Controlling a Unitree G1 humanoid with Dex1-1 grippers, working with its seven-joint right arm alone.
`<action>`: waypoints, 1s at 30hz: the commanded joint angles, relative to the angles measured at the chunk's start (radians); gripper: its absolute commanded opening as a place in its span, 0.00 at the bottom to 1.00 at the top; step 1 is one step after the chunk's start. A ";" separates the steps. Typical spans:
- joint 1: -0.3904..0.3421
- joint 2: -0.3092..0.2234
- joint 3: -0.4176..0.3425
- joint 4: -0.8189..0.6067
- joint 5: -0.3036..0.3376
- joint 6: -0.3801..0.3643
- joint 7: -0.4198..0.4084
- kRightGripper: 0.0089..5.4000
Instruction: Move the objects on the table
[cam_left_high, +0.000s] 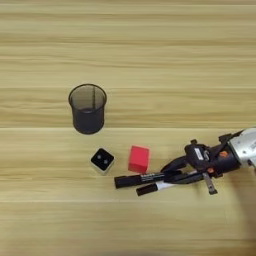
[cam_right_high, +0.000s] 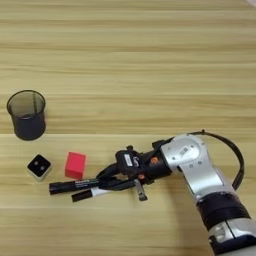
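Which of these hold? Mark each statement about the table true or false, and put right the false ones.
1. The mesh cup stands upright on the table. True.
2. The red cube lies inside the cup. False: it sits on the table, just right of a small black-topped cube.
3. The black marker and the white-barrelled marker lie side by side, close to the red cube. True.
4. The right gripper is over the cup. False: it is at the markers' right ends, well away from the cup.
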 joint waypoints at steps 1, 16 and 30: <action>-0.074 -0.036 -0.015 -0.013 -0.004 -0.026 -0.058 0.15; -0.099 -0.029 0.007 0.046 -0.046 -0.077 -0.120 0.15; -0.109 -0.032 0.014 0.062 -0.052 -0.085 -0.135 0.38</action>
